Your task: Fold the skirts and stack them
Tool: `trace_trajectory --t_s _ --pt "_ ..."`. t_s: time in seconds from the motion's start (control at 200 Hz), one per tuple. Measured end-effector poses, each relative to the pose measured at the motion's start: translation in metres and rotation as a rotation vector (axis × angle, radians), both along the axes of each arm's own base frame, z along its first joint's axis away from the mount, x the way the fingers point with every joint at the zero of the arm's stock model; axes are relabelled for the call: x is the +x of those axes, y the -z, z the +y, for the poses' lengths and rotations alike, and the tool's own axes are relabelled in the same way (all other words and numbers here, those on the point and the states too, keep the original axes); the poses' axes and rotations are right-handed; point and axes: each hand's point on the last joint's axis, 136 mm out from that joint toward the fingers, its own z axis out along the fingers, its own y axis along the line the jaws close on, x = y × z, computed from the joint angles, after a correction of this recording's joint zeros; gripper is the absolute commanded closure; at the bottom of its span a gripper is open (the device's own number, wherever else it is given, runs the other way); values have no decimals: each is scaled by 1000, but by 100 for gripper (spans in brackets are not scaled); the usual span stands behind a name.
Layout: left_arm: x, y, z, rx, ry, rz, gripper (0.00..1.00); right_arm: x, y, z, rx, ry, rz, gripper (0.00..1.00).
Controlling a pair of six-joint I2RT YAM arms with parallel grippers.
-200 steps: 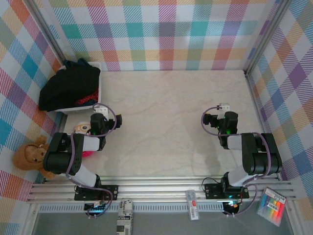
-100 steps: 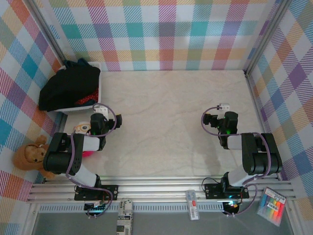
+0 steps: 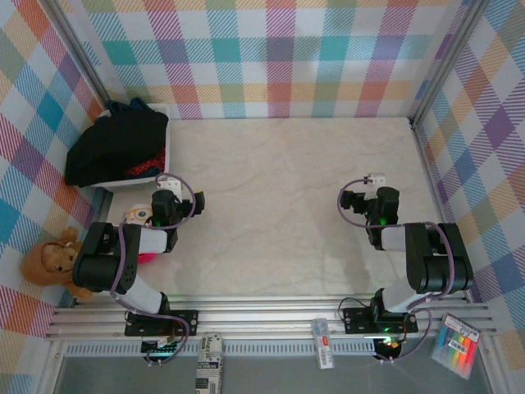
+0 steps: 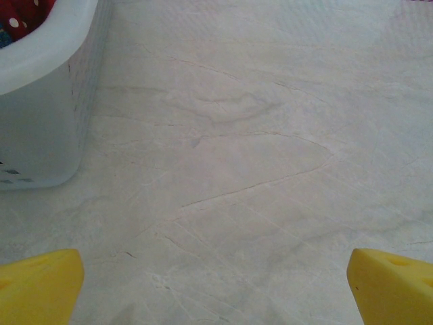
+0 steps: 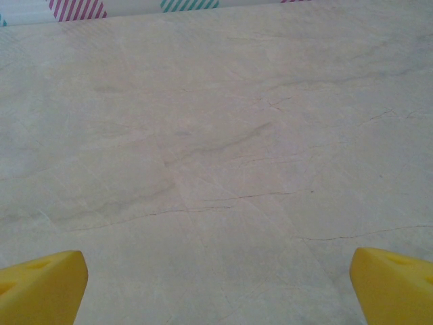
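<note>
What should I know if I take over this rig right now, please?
Left gripper: open, empty, above bare table beside the white basket.
Right gripper: open, empty, above bare table on the right.
Skirts: heaped in the basket at the far left corner, black skirt on top, red dotted skirt showing at the rim.
Done: nothing folded or stacked on the table.
Left: take out, fold and stack every skirt.
</note>
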Motion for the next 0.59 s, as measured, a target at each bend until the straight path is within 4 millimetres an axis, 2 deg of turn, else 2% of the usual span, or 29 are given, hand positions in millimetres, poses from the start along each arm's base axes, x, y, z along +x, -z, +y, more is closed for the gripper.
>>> trace_trajectory --t_s 0.12,0.21,0.275,0.395,0.5,0.595 --pt "0 4 0 4 -2 41 0 0 -3 -6 -4 35 -6 1" --pt "2 -7 1 16 -10 60 0 -6 -20 -9 -8 56 -39 1" --pt "0 -31 2 22 -22 13 0 -9 -41 -11 -5 64 -79 1" --pt "-12 -89 12 10 -91 -111 0 -13 -82 -15 37 110 -128 1" --pt "-23 -132 24 -35 -179 -169 0 -2 -119 -22 92 174 -114 1" --pt "-22 -167 35 -84 -266 -176 0 8 -152 -26 128 209 -118 1"
